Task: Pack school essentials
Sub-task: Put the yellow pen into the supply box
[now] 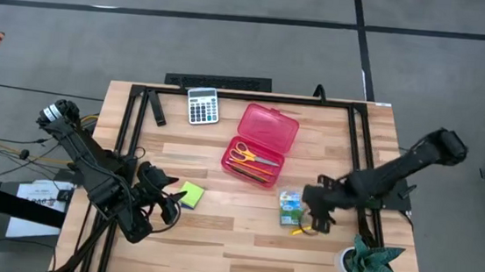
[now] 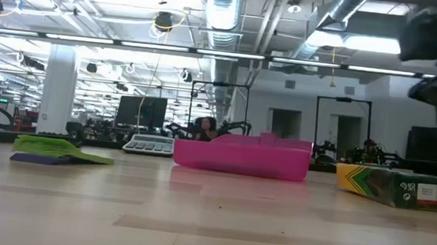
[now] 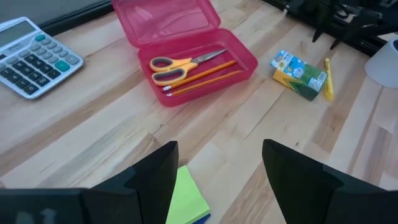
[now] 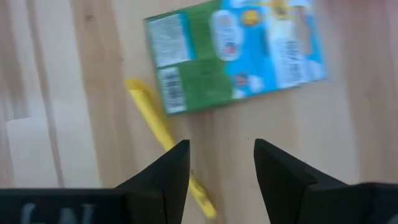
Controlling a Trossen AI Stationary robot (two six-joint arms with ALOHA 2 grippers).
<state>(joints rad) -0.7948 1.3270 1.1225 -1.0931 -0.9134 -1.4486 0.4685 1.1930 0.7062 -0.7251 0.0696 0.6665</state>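
Carton (image 4: 233, 53): flat glossy box | right gripper (image 4: 221, 171) parted above | left gripper (image 3: 217, 180) parted, empty

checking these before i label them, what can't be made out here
- Print on the small green-blue carton: blurred in the right wrist view, too small in the high view.
- Part of the middle of the yellow marker-like stick: hidden behind the right hand in the right wrist view.
- Lime-green sticky-note pad: cut off by the bottom edge and the left hand in the left wrist view.
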